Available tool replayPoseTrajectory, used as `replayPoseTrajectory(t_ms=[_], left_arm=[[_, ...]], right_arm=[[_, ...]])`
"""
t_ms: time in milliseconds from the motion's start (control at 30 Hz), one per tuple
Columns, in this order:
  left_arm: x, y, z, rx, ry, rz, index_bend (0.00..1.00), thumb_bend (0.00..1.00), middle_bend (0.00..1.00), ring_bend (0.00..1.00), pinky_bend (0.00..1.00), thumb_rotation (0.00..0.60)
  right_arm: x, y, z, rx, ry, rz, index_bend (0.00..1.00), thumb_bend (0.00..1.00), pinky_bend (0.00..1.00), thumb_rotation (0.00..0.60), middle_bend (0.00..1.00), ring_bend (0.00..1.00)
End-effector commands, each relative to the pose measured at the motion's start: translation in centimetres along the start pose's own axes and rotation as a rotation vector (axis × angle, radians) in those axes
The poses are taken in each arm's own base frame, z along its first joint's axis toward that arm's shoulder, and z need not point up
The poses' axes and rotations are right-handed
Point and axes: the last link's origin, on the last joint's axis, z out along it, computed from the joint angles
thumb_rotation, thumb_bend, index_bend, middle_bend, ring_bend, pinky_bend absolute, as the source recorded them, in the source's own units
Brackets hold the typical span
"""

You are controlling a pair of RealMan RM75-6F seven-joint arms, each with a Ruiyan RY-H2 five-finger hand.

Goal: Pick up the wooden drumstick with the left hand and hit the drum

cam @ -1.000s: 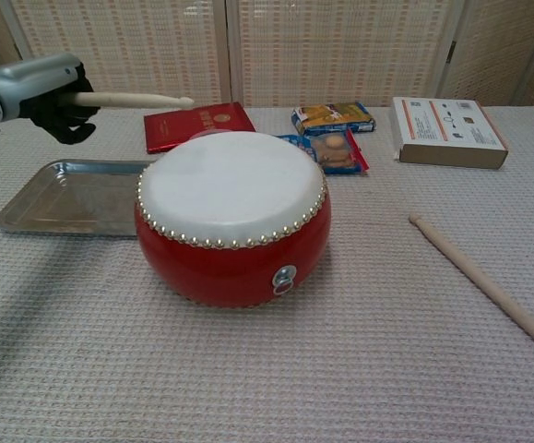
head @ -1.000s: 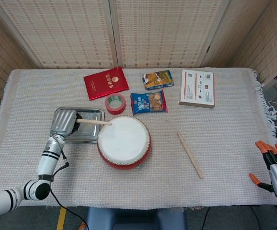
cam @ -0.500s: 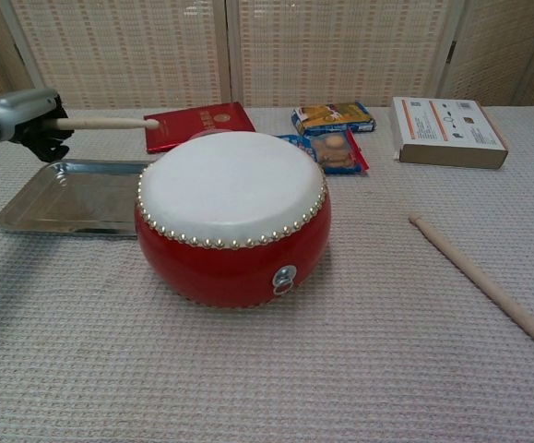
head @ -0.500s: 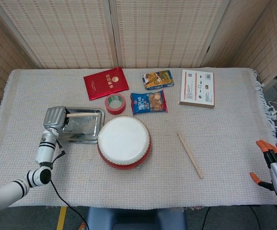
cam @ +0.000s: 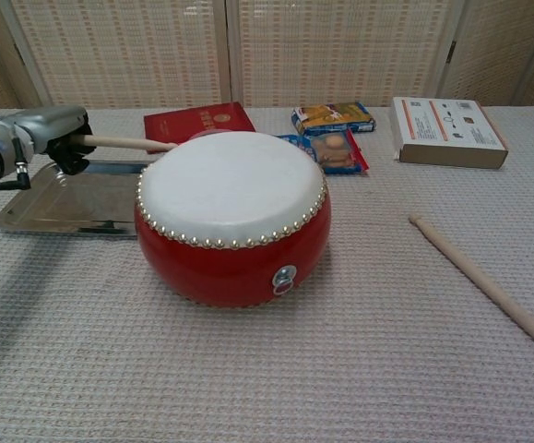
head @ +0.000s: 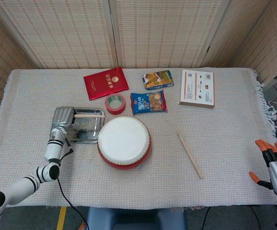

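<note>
Left hand [head: 63, 116] clasped round a pale wooden drumstick [head: 88, 115], holding it over the metal tray [head: 83, 135] beside the drum [head: 124, 142].

The drumstick was a smooth, slim round rod of light wood, lying almost level, its tip pointing towards the drum and ending just short of the white skin. The drum was squat and round, glossy red at the sides, with a ring of small studs under a taut white head. The tray was shiny, shallow and rectangular, on a coarse woven beige cloth [head: 224, 143]. A second, similar stick [head: 190, 155] lay flat on the cloth, right of the drum. The right hand [head: 274, 165], orange-tipped, hung at the table's edge with fingers spread, holding nothing.
</note>
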Motion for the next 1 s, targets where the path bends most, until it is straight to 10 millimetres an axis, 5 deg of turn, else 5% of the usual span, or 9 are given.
replayPoseTrajectory(t_ms=[33, 167, 500, 667, 800, 1000], left_arm=[[0.0, 0.5, 0.2, -0.009, -0.003, 0.023, 0.99, 0.7, 0.98, 0.89, 1.0, 0.6], [0.0, 1.0, 0.3, -0.008, -0.005, 0.04, 0.86, 0.65, 0.81, 0.73, 0.98, 0.6], [0.0, 1.7, -0.3, -0.026, -0.04, 0.024, 0.39, 0.49, 0.36, 0.32, 0.51, 0.6], [0.0, 1.8, -0.4, -0.028, -0.051, 0.017, 0.26, 0.42, 0.25, 0.21, 0.38, 0.6], [-0.1, 1.9, -0.4, -0.029, -0.083, 0.013, 0.11, 0.27, 0.1, 0.05, 0.2, 0.6], [0.1, 2.0, -0.4, -0.027, -0.119, -0.015, 0.01, 0.23, 0.02, 0.0, 0.13, 0.6]], right_arm=[[0.0, 0.0, 0.0, -0.002, 0.002, 0.0, 0.01, 0.23, 0.0, 0.6, 0.07, 0.0], [0.0, 0.1, -0.1, -0.007, 0.001, 0.0, 0.01, 0.23, 0.0, 0.6, 0.07, 0.0], [-0.1, 0.3, -0.1, -0.01, 0.002, 0.004, 0.02, 0.23, 0.0, 0.6, 0.06, 0.0], [-0.1, 0.3, -0.1, -0.011, 0.002, 0.004, 0.02, 0.23, 0.0, 0.6, 0.06, 0.0], [0.0, 0.4, -0.1, -0.012, 0.005, 0.004, 0.01, 0.23, 0.0, 0.6, 0.07, 0.0], [0.1, 0.4, -0.2, -0.015, 0.007, 0.003, 0.01, 0.23, 0.0, 0.6, 0.07, 0.0]])
